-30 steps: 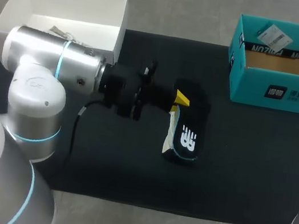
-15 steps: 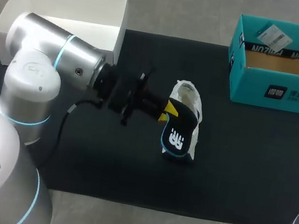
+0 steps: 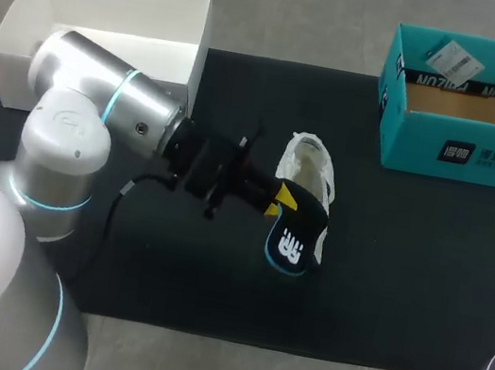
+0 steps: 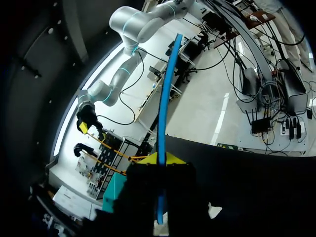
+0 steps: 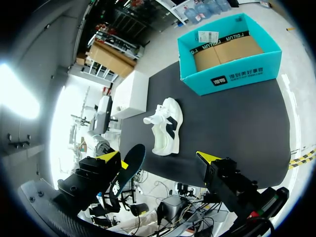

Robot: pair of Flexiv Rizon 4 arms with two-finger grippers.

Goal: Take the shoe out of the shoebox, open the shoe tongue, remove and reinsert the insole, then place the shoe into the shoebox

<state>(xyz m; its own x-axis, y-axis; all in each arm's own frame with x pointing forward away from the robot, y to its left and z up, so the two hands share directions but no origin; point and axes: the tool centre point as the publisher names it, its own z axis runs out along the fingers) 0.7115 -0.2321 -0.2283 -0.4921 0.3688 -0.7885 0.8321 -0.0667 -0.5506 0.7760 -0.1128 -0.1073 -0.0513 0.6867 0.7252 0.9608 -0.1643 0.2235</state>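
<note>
1. Our left gripper (image 3: 276,198) is clamped on the insole (image 3: 294,236), with a yellow tip on each face. In the left wrist view the insole shows edge-on, a blue line running out from between the tips.
2. Insole: black with a blue rim, logo side facing up. It is held tilted, out of the shoe (image 3: 308,165), over the middle of the mat (image 3: 405,270) on the shoe's near-edge side. From above, its logo end overlaps the shoe's near end. We cannot tell whether the two touch.
3. Shoe: white, lying on the mat about its middle. Its opening shows from above, and a dark side mark shows in the right wrist view.
4. Shoebox (image 3: 464,151): teal and open, with a brown floor showing. It sits at the mat's far right corner, well apart from the shoe.
5. Our right gripper (image 5: 158,157): fingers spread wide with nothing between them. The head view puts its yellow tips at the shoebox's right end, by the mat's right edge.
6. White box (image 3: 116,4): open, at the mat's far left corner, just behind our left arm (image 3: 108,103).
</note>
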